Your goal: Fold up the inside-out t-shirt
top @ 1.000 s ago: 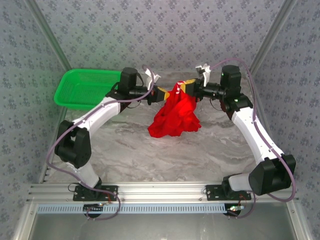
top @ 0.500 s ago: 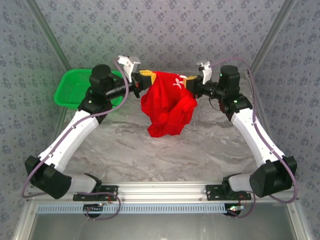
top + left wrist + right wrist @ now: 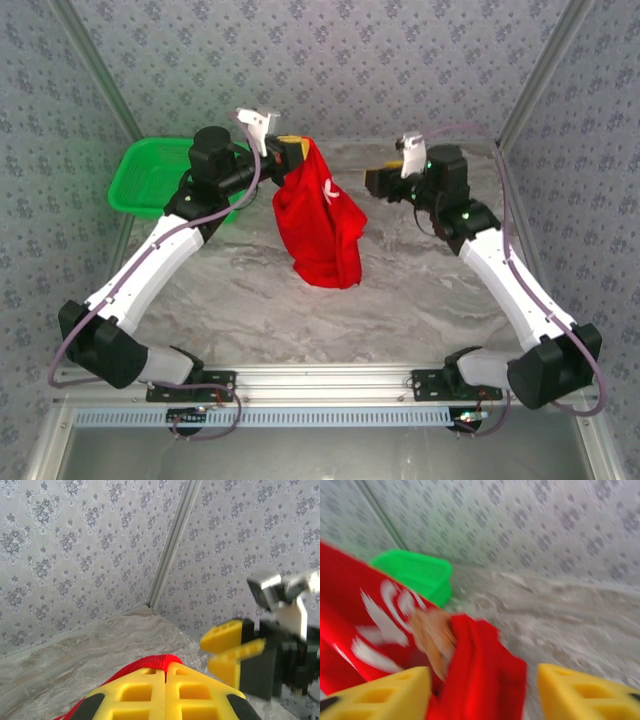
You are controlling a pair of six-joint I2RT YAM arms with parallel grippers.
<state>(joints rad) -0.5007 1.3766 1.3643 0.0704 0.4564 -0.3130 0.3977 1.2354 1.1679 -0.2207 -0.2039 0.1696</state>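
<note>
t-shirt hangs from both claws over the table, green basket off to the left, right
Not both: the top view shows only the left claw shut on the t-shirt, while the right claw is open beside it. The t-shirt does hang over the table, green basket to the left.

The red t-shirt [image 3: 318,225] is hanging in 1 crumpled, lengthwise bunch, its top pinched in the left gripper [image 3: 292,152]. White print marks are showing, and its lower end is hanging over the middle of the table [image 3: 250,300].
</note>
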